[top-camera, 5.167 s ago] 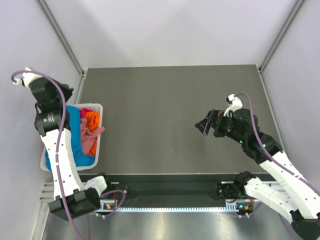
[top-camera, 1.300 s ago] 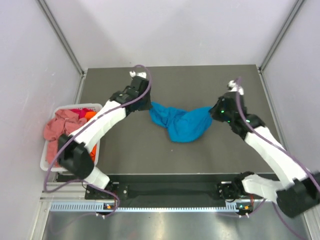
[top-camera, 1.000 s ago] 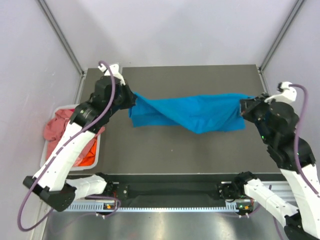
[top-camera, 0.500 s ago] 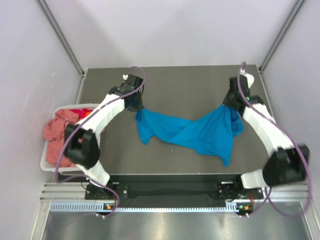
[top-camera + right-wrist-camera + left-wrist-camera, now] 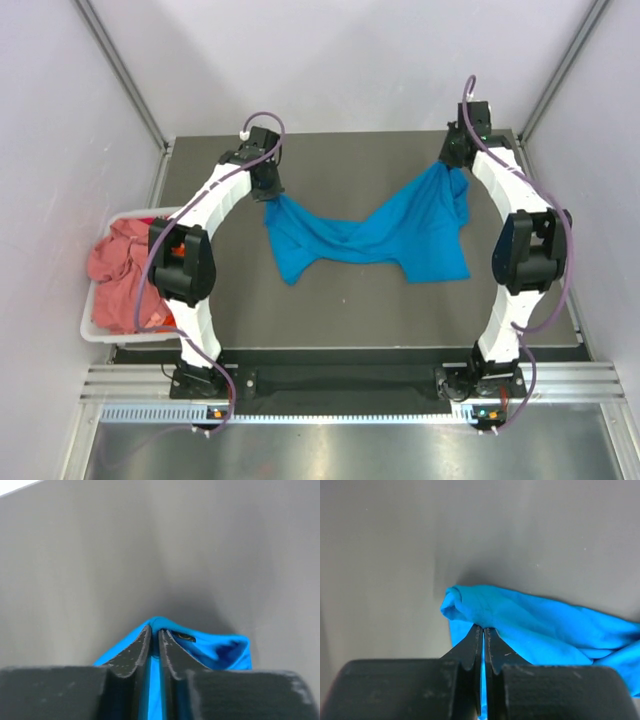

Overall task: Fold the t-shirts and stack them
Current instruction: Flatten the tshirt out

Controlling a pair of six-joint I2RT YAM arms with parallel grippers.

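One bright blue t-shirt [image 5: 370, 235] lies twisted across the middle of the dark table [image 5: 330, 300], sagging between its two held corners. My left gripper [image 5: 268, 186] is shut on the shirt's far left corner [image 5: 470, 605]. In the left wrist view the cloth bunches just beyond the left gripper's [image 5: 483, 628] closed tips. My right gripper [image 5: 450, 160] is shut on the far right corner near the table's back edge. A fold of the cloth [image 5: 220, 652] is pinched between the right gripper's [image 5: 155, 632] fingers. A salmon-pink t-shirt [image 5: 115, 265] hangs over the basket at the left.
The white slatted basket [image 5: 108, 336] stands on the table's left end, with orange cloth [image 5: 163, 318] showing in it under the pink shirt. Both arms reach far forward along the table's sides. Grey walls close in the back and sides.
Both grippers have moved toward the table's far edge, dragging the blue shirt with them. The right-hand part of the shirt now lies flatter on the table.
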